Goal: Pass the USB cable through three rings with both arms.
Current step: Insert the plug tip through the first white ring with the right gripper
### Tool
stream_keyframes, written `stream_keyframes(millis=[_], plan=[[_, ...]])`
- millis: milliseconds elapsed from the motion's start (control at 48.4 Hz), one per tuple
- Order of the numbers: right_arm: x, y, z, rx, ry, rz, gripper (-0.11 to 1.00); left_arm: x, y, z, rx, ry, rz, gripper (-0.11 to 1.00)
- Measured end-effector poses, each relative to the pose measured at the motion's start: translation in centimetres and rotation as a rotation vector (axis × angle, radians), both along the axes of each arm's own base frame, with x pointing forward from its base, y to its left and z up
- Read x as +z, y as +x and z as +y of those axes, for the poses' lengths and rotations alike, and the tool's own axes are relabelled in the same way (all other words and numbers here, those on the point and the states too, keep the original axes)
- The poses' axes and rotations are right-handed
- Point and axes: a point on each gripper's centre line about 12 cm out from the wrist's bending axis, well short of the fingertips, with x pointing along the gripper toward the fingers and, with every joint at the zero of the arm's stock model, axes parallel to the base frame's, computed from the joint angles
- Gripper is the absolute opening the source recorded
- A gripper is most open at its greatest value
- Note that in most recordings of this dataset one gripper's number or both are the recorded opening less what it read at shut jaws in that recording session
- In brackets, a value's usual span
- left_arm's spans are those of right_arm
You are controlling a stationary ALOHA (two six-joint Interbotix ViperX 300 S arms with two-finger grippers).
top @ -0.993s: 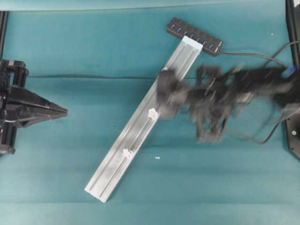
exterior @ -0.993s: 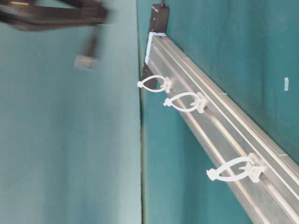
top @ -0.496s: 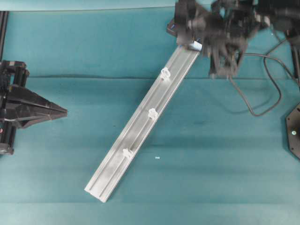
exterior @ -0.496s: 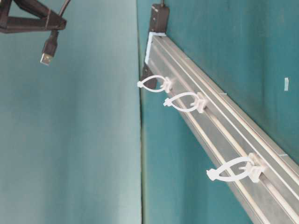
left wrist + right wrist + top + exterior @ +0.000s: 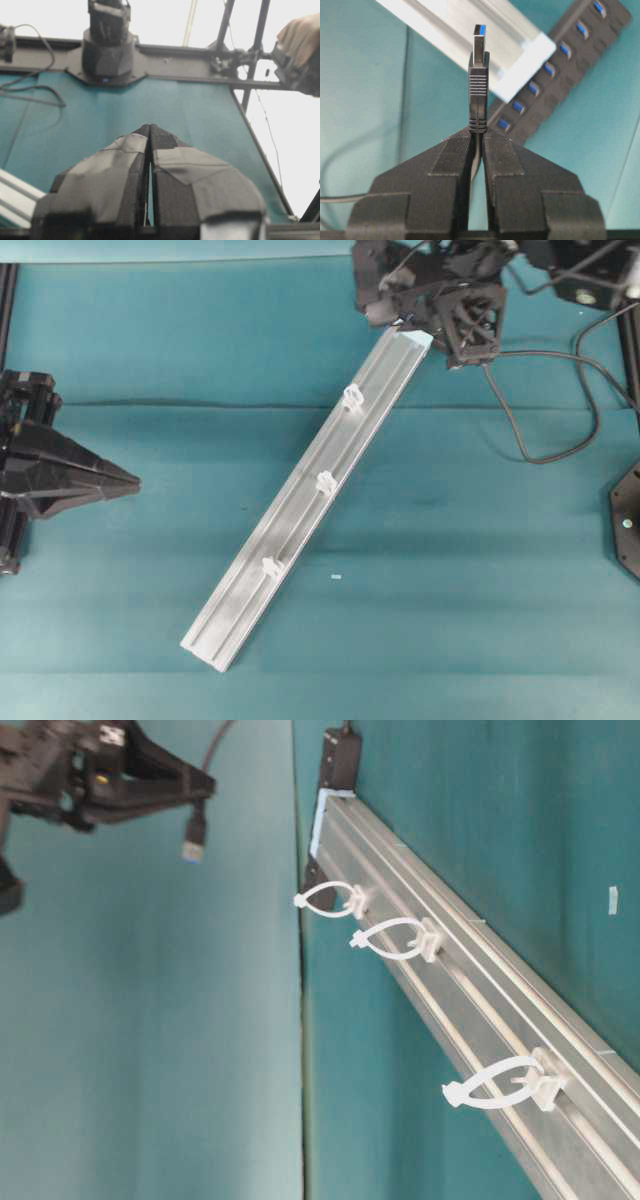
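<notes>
The right gripper (image 5: pixel 476 131) is clamped on the USB cable (image 5: pixel 520 430) just behind its plug (image 5: pixel 478 95), so the metal tip juts straight out beyond the fingertips. Held this way, the stiff plug can serve as a needle to lead the cable through the loops. Beyond and below the plug lie the near end of the silver rail (image 5: pixel 485 45) and the black hub (image 5: pixel 560 65), to which the cable's far end runs. The rest of the cable trails behind this gripper in a loose curve on the teal surface (image 5: pixel 450 570), leaving slack to draw on.

The three rings (image 5: pixel 398 940) stand along the rail ahead of the right gripper, well apart from the plug and all unthreaded; the nearest ring (image 5: pixel 351 397) is the likely first target, so the threading has not begun.

The left gripper (image 5: pixel 125 480) has its jaws pressed together on nothing. It sits far off to the side of the rail, level with the middle ring, probably waiting to take the plug once it emerges.
</notes>
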Motion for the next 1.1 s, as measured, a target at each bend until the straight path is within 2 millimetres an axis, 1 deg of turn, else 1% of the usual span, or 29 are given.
stream_keyframes(millis=[186, 331, 476, 620, 765, 869, 1096], plan=[[-2.1, 0.9, -1.1, 0.124, -0.022, 0.015, 0.07, 0.3, -0.1, 0.0, -0.002, -0.002, -0.007, -0.02], [-3.0, 1.4, -1.6, 0.23, -0.05, 0.02, 0.07, 0.3, 0.0, 0.0, -0.001, -0.005, -0.007, -0.02], [-4.1, 1.6, -1.8, 0.294, -0.059, 0.056, 0.07, 0.2, 0.1, -0.1, -0.002, -0.022, 0.001, -0.02], [-5.9, 2.0, -1.6, 0.334, -0.055, 0.109, 0.07, 0.1, 0.4, -0.1, -0.006, -0.042, 0.009, -0.02], [-7.7, 2.6, -1.0, 0.36, -0.036, 0.137, 0.07, -0.1, 0.6, -0.2, -0.007, -0.046, 0.019, -0.02], [-8.0, 3.0, -0.5, 0.375, -0.04, 0.134, 0.07, -0.2, 0.6, -0.2, -0.005, -0.045, 0.022, -0.02], [-8.0, 3.5, 0.0, 0.399, -0.048, 0.126, 0.07, -0.3, 0.7, -0.2, -0.005, -0.046, 0.027, -0.02]])
